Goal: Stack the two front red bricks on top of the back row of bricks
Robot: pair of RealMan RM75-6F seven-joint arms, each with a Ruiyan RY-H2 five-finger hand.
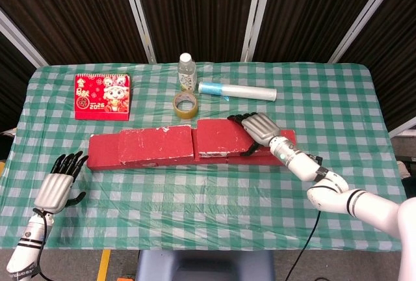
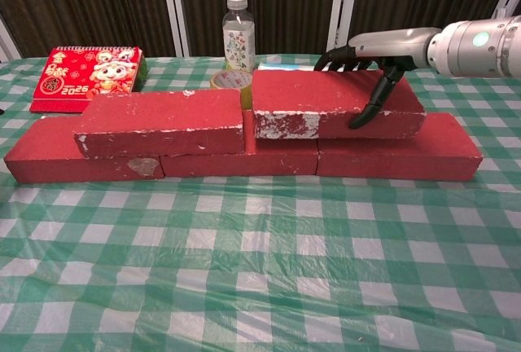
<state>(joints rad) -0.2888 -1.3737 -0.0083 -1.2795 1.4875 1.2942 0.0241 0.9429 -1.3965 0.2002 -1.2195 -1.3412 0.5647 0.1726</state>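
Three red bricks form the bottom row (image 2: 399, 156), which runs across the table (image 1: 103, 152). One red brick (image 2: 163, 120) lies on top of the row at the left (image 1: 156, 143). A second red brick (image 2: 313, 101) is held just above the row to its right, almost touching it (image 1: 220, 136). My right hand (image 2: 376, 52) grips that second brick at its right end, fingers over the back edge and thumb down the front face (image 1: 259, 129). My left hand (image 1: 57, 187) is open and holds nothing near the table's front left edge, apart from the bricks.
Behind the bricks stand a water bottle (image 2: 237, 33), a tape roll (image 1: 185, 105) and a clear wrapped roll (image 1: 237, 90). A red calendar (image 1: 102, 96) lies at the back left. Green checked cloth covers the table.
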